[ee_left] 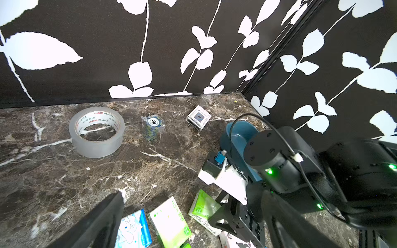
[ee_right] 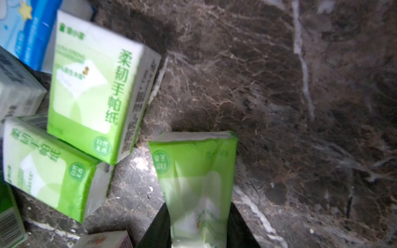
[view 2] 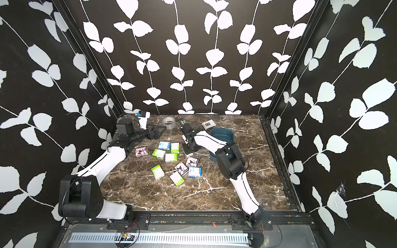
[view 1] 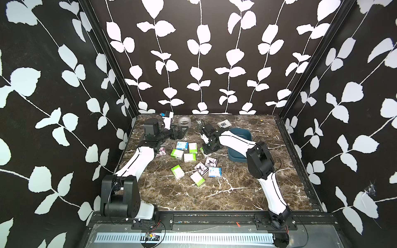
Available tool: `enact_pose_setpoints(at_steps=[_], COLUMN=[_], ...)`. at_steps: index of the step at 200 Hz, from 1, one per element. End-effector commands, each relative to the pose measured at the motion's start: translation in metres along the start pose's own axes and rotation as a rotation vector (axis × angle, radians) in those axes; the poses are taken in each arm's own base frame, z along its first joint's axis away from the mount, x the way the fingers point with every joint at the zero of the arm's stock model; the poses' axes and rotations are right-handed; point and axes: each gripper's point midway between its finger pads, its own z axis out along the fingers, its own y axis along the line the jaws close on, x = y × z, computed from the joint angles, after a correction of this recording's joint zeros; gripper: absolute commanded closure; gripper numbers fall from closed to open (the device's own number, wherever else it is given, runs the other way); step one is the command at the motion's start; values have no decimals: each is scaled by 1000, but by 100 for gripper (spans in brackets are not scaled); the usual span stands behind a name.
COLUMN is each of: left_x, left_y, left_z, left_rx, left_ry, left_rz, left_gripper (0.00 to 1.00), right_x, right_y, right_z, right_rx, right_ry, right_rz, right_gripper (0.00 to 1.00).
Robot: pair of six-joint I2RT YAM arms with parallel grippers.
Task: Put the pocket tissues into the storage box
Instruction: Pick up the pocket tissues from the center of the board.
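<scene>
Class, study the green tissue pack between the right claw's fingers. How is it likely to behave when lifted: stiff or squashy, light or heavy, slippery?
The green tissue pack probably squashes: it narrows and creases where the right claw pinches it. Its glossy wrap may be slippery. It is likely light, being a small pack of paper tissues, and its flat shape should not roll.

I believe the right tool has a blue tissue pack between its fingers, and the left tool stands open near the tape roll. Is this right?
Not quite. The right wrist view shows a green tissue pack between the fingers of the right tool, not a blue one. The left tool does stand open near the tape roll.
</scene>
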Motion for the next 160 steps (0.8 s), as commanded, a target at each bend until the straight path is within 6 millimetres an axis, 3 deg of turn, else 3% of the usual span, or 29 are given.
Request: enact_pose_setpoints(at_steps=[1,49,92,132,160], left_x=[-26,-29,-31,-24,-20], left_y=[-15,-15,-18,-26,-34], left_z=[-9,-8,-5,2,7], left_rx=[15,19,26,45,61], left_ry=[-56,-59,-64,-28,-7], left_rz=[42,40,42,63,78], left_gripper=[1,1,1,1,1], right_x=[-33,-57,-48,-15,4], right_y=[3,-25,-86,-154,-181], right_z=[-37,-95,-140,-153,-139], right_rx=[-49,-51,50,155,191], right_ry=[-122,-250,-316,-314,-259], right_rz=[32,93,197,361,428], right_gripper=[63,63,65,65,65])
